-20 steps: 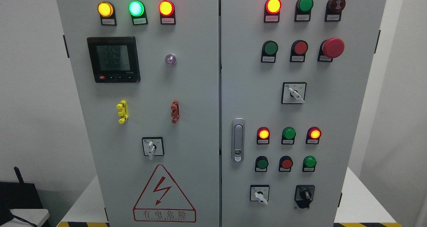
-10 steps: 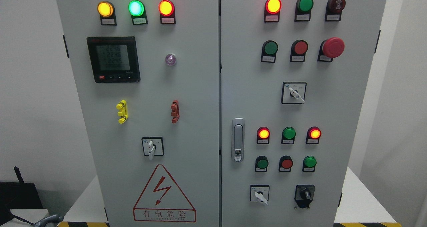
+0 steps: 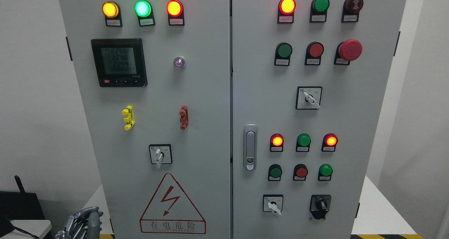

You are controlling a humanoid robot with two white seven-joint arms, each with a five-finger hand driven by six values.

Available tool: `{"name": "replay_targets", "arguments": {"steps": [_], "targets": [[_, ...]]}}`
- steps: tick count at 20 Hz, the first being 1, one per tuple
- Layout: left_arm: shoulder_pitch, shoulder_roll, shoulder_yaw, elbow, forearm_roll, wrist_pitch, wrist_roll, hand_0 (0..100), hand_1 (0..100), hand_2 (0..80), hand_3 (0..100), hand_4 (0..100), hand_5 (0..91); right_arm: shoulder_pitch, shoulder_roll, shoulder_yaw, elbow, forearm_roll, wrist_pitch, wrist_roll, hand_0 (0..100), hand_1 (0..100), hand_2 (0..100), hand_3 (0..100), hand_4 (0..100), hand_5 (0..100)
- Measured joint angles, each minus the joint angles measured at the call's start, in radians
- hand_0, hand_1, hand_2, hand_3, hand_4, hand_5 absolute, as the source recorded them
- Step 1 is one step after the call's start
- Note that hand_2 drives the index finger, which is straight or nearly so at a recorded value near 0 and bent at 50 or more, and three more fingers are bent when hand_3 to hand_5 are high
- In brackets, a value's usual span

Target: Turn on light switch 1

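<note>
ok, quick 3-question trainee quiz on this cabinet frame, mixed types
1. True or false: the left hand is touching a selector switch.
2. Multiple choice: the lit lamps in the left door's top row run, left to right: A) amber, green, red B) red, green, amber C) green, red, amber.
3. Fill in: the big red mushroom button sits on the ____ door.

Key: 1 false, it is low at the bottom left, off the panel; 2 A; 3 right.

Open space before the cabinet face (image 3: pixel 207 91), only knobs, buttons and door handle (image 3: pixel 250 147) protruding.
</note>
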Motion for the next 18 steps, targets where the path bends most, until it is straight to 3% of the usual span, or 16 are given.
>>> {"name": "replay_targets", "arguments": {"steps": [7,18], "targets": [[-0.044,-0.016,-0.091,-0.01,-0.046,0.069,0.068,7,42,46.4,60,65,57.8,0.0,0.0,0.0,0.0,0.0,0.0,0.0,12,39,0,0,0,0],[-0.143,-0.04,-0.204,-0.016,-0.112,0.264,0.203,7,46,47.0,61,66,58.9,0.0,0.0,0.0,0.0,0.0,0.0,0.0,12,39,0,0,0,0]]}}
